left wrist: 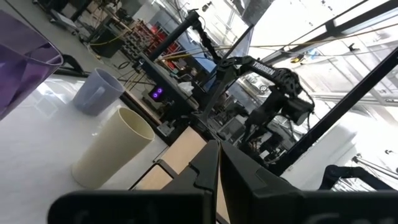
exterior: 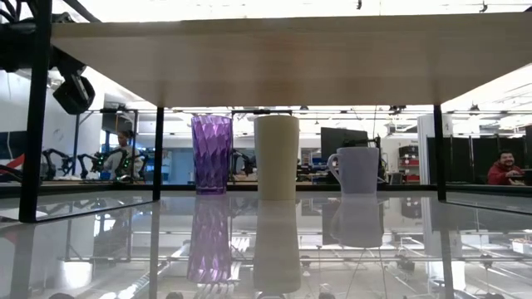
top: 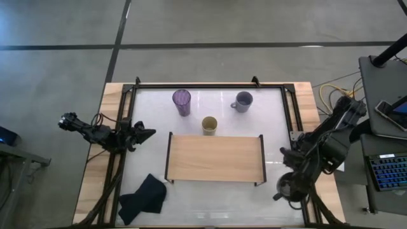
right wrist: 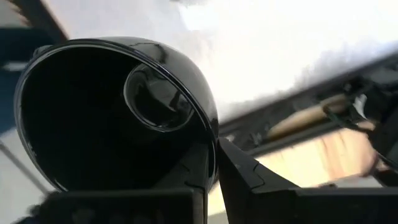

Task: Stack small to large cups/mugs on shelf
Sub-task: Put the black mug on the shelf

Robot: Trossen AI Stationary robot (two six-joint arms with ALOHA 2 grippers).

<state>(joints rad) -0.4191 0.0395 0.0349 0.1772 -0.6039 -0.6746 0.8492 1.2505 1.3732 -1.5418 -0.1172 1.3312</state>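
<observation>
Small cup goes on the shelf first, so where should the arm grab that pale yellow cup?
Probably by its rim from above, one finger inside. The pale yellow cup stands upright, mouth open, with no handle, and the shelf sits close beside it, crowding a side approach. The left gripper at the table's left edge is free; the right gripper holds the black mug.

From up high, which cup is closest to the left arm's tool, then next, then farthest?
From the left tool:
1. Purple tumbler, at the table's back, on the left.
2. Yellow cup, just behind the shelf.
3. Lavender mug, at the back, on the right.
</observation>
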